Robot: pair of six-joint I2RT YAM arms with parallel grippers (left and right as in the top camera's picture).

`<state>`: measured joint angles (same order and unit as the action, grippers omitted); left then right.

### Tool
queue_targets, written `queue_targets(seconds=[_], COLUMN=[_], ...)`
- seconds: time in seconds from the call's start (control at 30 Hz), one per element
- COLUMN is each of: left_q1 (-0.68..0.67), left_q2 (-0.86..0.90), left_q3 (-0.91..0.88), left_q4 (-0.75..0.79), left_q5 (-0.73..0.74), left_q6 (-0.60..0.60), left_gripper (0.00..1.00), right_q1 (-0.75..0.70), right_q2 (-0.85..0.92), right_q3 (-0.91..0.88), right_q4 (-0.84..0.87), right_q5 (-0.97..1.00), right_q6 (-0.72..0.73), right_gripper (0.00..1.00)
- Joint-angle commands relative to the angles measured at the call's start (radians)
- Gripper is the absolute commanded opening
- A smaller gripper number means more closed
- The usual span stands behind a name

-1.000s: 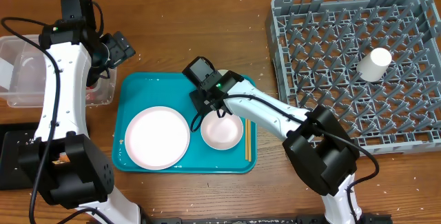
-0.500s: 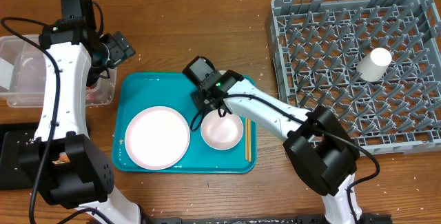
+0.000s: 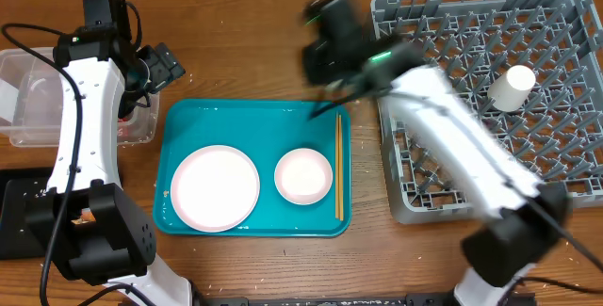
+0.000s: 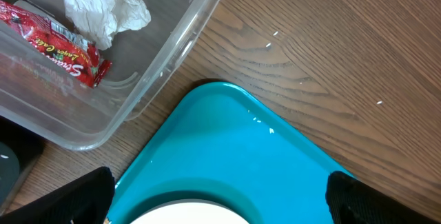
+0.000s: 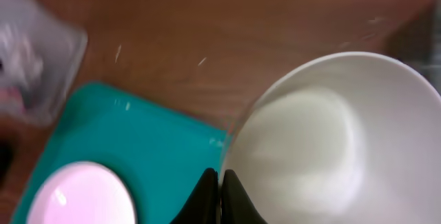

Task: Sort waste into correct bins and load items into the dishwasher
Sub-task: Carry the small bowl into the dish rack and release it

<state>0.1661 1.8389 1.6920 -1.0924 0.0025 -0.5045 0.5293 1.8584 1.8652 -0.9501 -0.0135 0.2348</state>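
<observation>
White-shelled arms point(image 3: 89, 118) with black joints and cables.

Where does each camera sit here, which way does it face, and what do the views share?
Overhead: fixed above the table, facing straight down on teal tray, dish rack, left arm and blurred right arm.
Left wrist: on the left arm, facing down at a corner of the clear tub and the tray; open left gripper at the bottom corners.
Right wrist: blurred, facing down past the right gripper, shut on the white bowl.
Shared: the teal tray, in all three.
</observation>
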Motion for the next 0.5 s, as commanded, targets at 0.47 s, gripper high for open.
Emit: queue_targets(seconds=[0.47], left_q1=[0.004], left_q2=[0.002], left_q3=[0.018], left_q4=[0.000], left_q5=[-0.013], left_q6=[0.004], left_gripper=[1.00], right_q1=[-0.716], right_q2=[0.001], right_q3=[-0.312], right_q4=[0.317], right_q5=[-1.203], right_q6=[-0.100], right_gripper=[0.04])
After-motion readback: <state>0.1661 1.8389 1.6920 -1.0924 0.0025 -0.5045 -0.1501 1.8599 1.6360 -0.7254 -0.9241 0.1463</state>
